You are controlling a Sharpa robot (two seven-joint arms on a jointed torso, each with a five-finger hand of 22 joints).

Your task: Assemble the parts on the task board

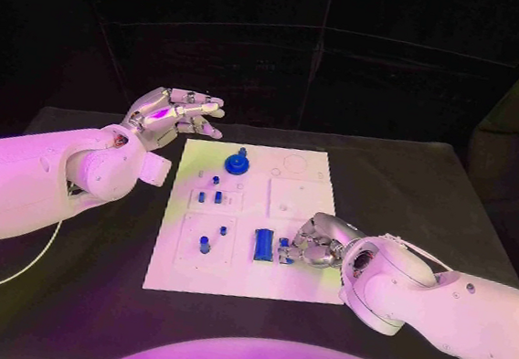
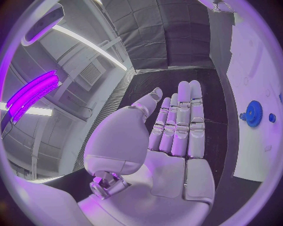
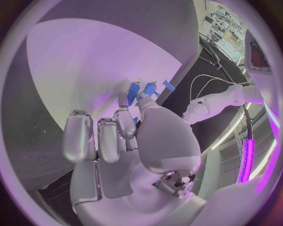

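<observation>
From the head, the right hand (image 1: 313,246) rests on the near right of the task board (image 1: 299,181), fingers curled at a blue block (image 1: 263,245) just to its left. I cannot tell if it grips.

The left wrist shows the left hand (image 2: 177,127) flat, empty, left of the blue gear (image 2: 254,113).

The right wrist shows fingertips (image 3: 125,123) touching small blue parts (image 3: 134,92).

Dim purple wash, fisheye-bent edges

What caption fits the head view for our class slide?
Right hand reaches the blue parts on the white board; left hand hovers open.
</observation>
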